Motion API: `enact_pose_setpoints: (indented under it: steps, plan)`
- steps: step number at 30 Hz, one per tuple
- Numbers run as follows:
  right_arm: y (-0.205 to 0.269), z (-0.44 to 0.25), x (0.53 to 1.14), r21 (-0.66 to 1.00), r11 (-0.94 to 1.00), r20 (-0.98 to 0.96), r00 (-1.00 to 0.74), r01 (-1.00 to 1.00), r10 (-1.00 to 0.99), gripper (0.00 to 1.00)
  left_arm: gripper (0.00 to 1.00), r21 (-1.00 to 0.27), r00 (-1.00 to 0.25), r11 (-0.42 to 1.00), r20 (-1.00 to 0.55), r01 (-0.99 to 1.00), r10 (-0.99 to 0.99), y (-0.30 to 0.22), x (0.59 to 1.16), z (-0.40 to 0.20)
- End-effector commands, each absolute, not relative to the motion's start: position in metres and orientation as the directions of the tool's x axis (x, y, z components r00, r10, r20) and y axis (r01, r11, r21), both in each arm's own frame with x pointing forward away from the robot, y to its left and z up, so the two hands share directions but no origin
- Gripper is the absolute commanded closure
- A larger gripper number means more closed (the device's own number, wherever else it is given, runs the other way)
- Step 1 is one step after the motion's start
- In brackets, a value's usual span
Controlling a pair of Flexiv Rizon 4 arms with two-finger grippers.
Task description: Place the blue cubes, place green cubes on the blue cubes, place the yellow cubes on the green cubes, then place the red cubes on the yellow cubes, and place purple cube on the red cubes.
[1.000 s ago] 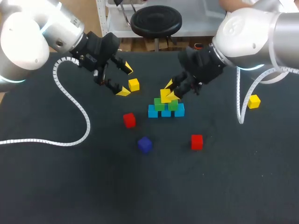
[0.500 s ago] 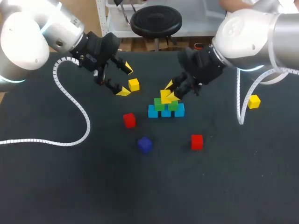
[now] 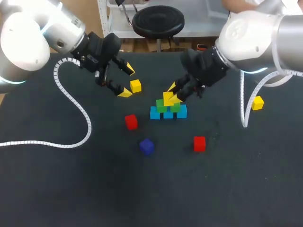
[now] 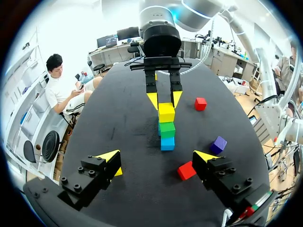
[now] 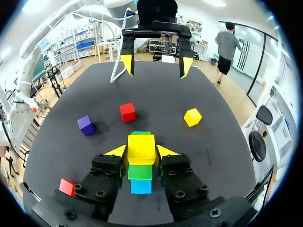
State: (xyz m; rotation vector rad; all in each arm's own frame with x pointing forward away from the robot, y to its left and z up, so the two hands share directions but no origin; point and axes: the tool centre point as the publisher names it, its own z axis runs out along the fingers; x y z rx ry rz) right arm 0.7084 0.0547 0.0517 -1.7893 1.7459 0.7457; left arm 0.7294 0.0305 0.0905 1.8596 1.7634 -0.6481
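Care: yellow cube point(image 3: 167, 99) pinched by right end effector point(image 3: 173, 93) atop green cubes point(image 3: 176, 108); centre over seam, release slowly, lift straight; keep spread left end effector point(image 3: 127, 82) clear.

Bright even overhead light; faint soft shadow beside purple cube point(image 3: 147, 146) on matte black table point(image 3: 71, 189); sheen on left arm point(image 3: 28, 33).

The right gripper point(image 3: 173, 92), jaws pressed on the top yellow cube point(image 3: 167, 98), blocks the stack point(image 3: 163, 108) from above. Broad desk point(image 3: 142, 194) gaps separate left red cube point(image 3: 131, 121), purple cube point(image 3: 147, 146), right red cube point(image 3: 199, 144); a white cable point(image 3: 71, 101), seemingly flat, crosses the left.
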Motion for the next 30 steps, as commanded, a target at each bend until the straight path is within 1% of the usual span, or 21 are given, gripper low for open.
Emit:
enact_pose_setpoints:
  steps: [1,2,5,6,7,8,19,30]
  plan:
    - [0.054,0.05,0.708,0.007,-0.025,-0.705,0.013,-1.0,-0.709,0.92,0.0,0.029,0.052,-0.044,-0.642,0.999,0.765,0.031,0.73,0.09]
    - [0.054,0.05,0.708,0.007,-0.025,-0.705,0.012,-1.0,-0.709,0.88,0.0,0.029,0.052,-0.044,-0.642,0.999,0.765,0.031,0.73,0.09]
    - [0.055,0.05,0.707,0.011,-0.023,-0.706,0.009,-1.0,-0.708,0.54,0.0,0.029,0.052,-0.044,-0.642,0.999,0.765,0.031,0.73,0.09]
    - [0.055,0.05,0.707,0.011,-0.022,-0.707,0.008,-1.0,-0.708,0.21,0.0,0.029,0.052,-0.044,-0.642,0.999,0.765,0.031,0.73,0.09]
    - [0.055,0.051,0.707,0.012,-0.022,-0.707,0.007,-1.0,-0.707,0.02,0.0,0.029,0.052,-0.044,-0.642,0.999,0.765,0.031,0.73,0.09]
    - [0.055,0.051,0.707,0.012,-0.022,-0.708,0.007,-1.0,-0.706,0.0,0.0,0.029,0.052,-0.044,-0.642,0.999,0.765,0.031,0.73,0.09]
    - [0.049,0.059,0.707,0.01,-0.014,-0.726,0.002,-1.0,-0.687,0.0,0.0,0.029,0.052,-0.044,-0.642,0.999,0.765,0.031,0.73,0.09]
    - [0.014,0.077,0.701,-0.018,0.019,-0.753,0.001,-1.0,-0.658,0.0,0.0,0.029,0.052,-0.044,-0.642,0.999,0.765,0.031,0.73,0.09]
